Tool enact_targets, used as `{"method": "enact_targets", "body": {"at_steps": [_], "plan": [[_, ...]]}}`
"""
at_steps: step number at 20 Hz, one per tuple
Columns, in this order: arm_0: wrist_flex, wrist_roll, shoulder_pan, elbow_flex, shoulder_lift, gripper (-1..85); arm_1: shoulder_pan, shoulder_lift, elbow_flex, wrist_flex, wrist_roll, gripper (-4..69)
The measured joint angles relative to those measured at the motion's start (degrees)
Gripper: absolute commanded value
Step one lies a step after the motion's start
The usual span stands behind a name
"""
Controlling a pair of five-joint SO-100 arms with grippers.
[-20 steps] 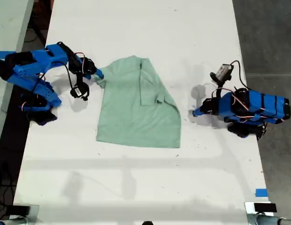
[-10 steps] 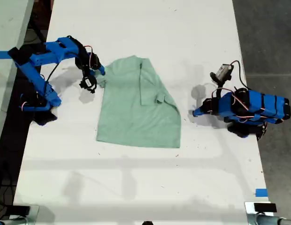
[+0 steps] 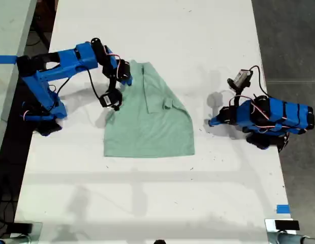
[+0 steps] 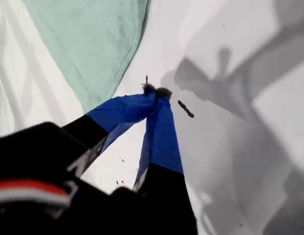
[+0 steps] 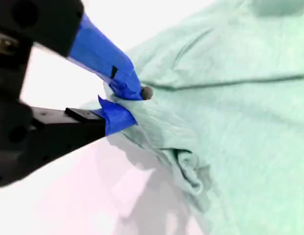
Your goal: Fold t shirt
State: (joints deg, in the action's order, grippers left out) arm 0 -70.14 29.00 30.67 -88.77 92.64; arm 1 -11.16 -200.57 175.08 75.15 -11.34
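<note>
My second gripper (image 3: pixel 125 77), on the blue arm at the exterior view's left, is pinched shut on a bunched fold of the pale mint-green, plain, wrinkled cloth t shirt (image 3: pixel 152 124). A second ago it gripped that sleeve edge out at the garment's 9 o'clock side; now it has lifted and carried it inward toward 3 o'clock, so the shirt's outline has narrowed and the sleeve is being drawn over the body. The second wrist view confirms the blue-taped fingertips (image 5: pixel 123 90) closed on gathered cloth, raised off the white table (image 3: pixel 147 30).

The t shirt lies mid-table, hem toward 6 o'clock, its other sleeve already folded over the front.

At the exterior view's right, my first gripper (image 3: pixel 212 122) has not moved: it rests low at the shirt's 3 o'clock, near but apart from the cloth, jaws closed to a point and empty in the first wrist view.

I judge the second side fold is under way; releasing once the sleeve lies flat comes next.
</note>
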Motion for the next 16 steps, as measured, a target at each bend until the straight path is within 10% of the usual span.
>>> {"method": "enact_targets", "body": {"at_steps": [2,5,11,16], "plan": [[0.0,-2.4,-4.6,8.6,-6.7,23.9,0.0,0.0,0.0,0.0,0.0,-1.5],[-1.6,-2.8,-8.4,20.0,-13.4,-0.1,0.0,0.0,0.0,0.0,0.0,-1.5],[-6.6,-3.5,-8.6,9.4,5.2,-0.2,0.0,0.0,0.0,0.0,0.0,-1.5],[8.4,-10.6,-12.1,-34.5,54.2,-0.2,0.0,0.0,0.0,0.0,0.0,-1.5]]}}
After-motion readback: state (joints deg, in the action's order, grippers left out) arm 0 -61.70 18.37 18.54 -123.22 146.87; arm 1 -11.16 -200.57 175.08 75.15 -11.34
